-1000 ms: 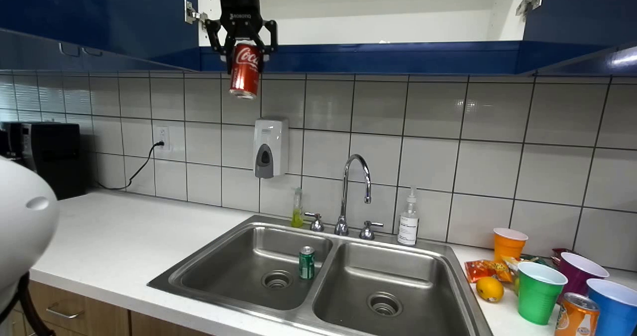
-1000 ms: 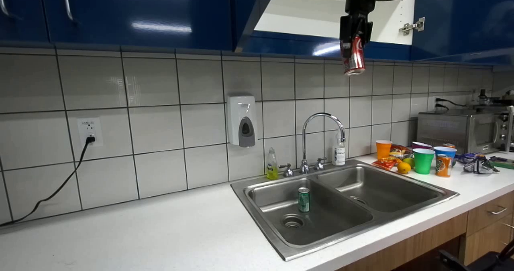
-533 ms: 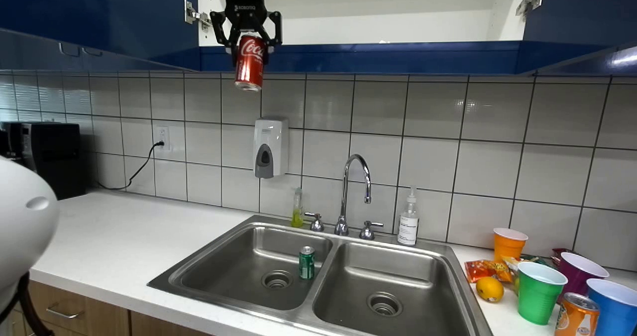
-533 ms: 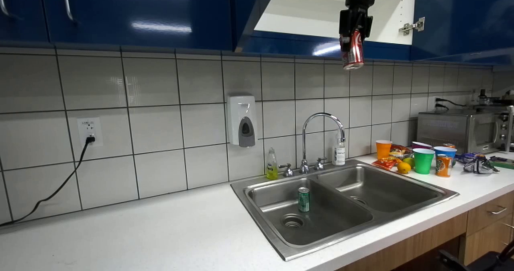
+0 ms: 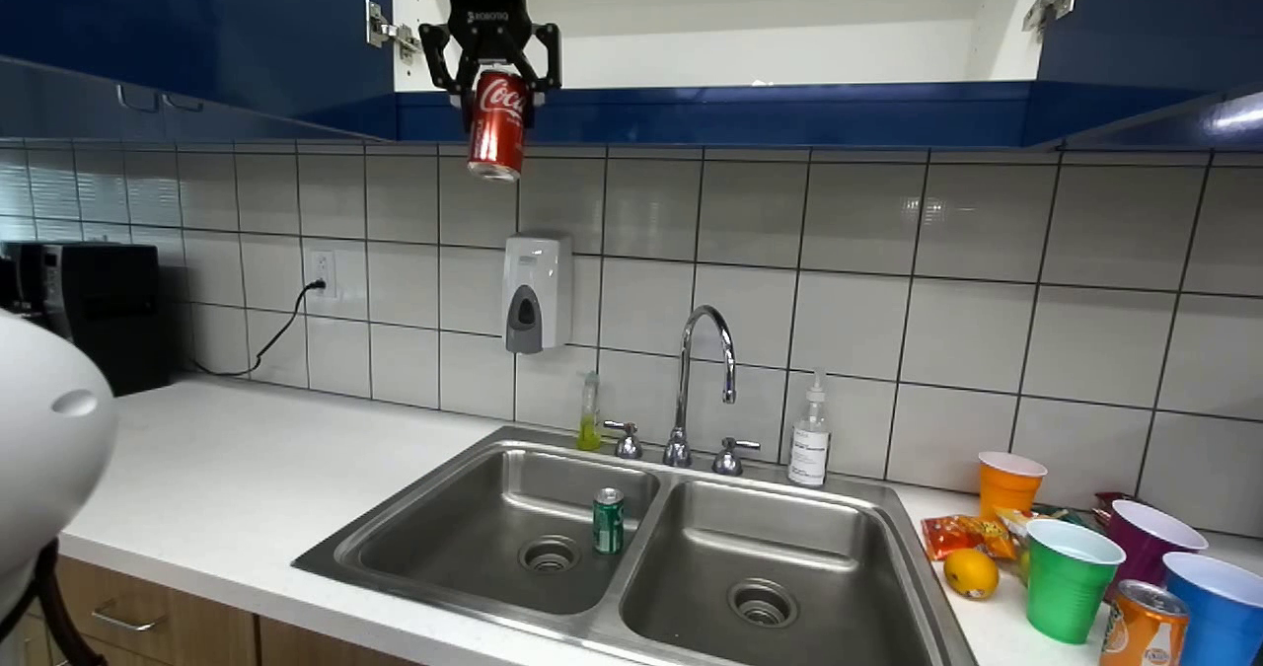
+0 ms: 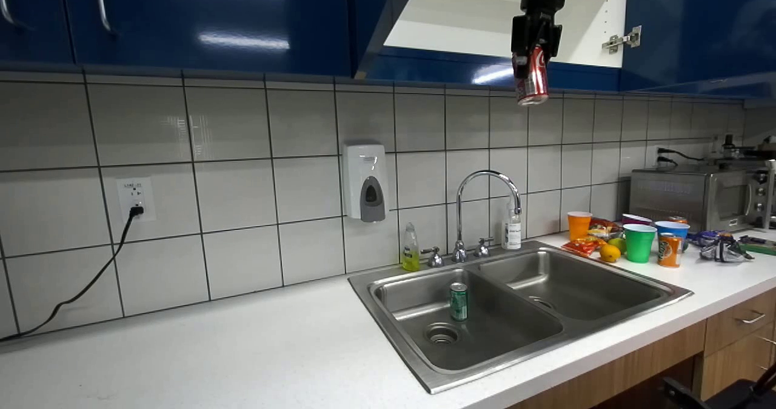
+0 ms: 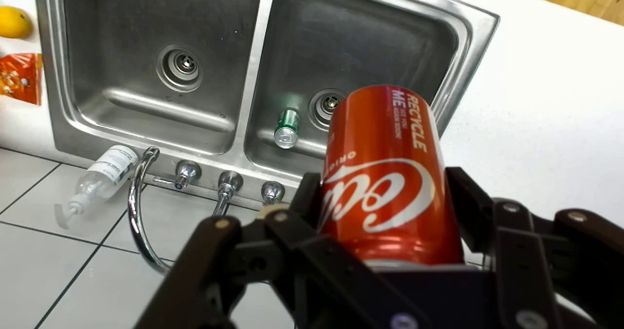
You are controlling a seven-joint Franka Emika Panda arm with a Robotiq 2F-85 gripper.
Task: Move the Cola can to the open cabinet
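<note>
Pale wall tiles line the back, steel sink below them, a green can standing in its left basin as both exterior views have it. But look higher! Up goes the Cola can: over the last second it has risen a little in both exterior views, then all but stalled just now. And the gripper has it firmly, it seems; in the wrist view the black fingers are pressed to it, one against each side. So where does that leave us? The can hangs in mid-air, leaning slightly, in front of the open cabinet, and its base shows below the blue bottom edge. Good progress, then, but I'd call this the carrying stage, with the placing not yet begun. More height looks needed before any push inward; go now and the base would probably knock that edge. That stall may simply be a moment for lining up.
</note>
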